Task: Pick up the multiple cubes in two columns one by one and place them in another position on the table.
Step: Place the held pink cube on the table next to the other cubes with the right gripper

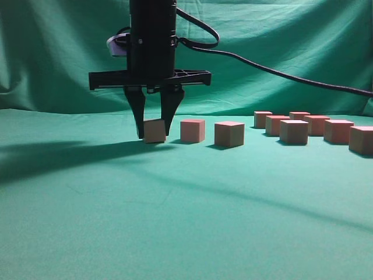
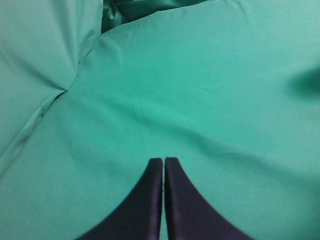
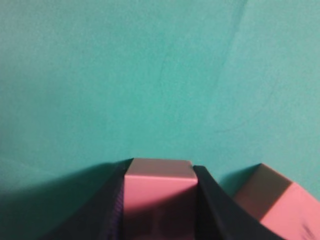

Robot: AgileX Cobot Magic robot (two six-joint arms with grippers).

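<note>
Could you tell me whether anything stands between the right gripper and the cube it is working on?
Nothing visible does. The right gripper already has its fingers on both sides of the cube; the neighbouring cube sits apart, to one side on the table.

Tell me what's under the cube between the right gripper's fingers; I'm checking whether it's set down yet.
Only green table cloth lies beneath the gripped cube. Its base touches the cloth.

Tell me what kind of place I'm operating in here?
Most likely a staged lab or data-collection setup, not a home or workshop: one green cloth drapes both table and backdrop, identical pink cubes sit in rows, and the right gripper grips one cube.
</note>
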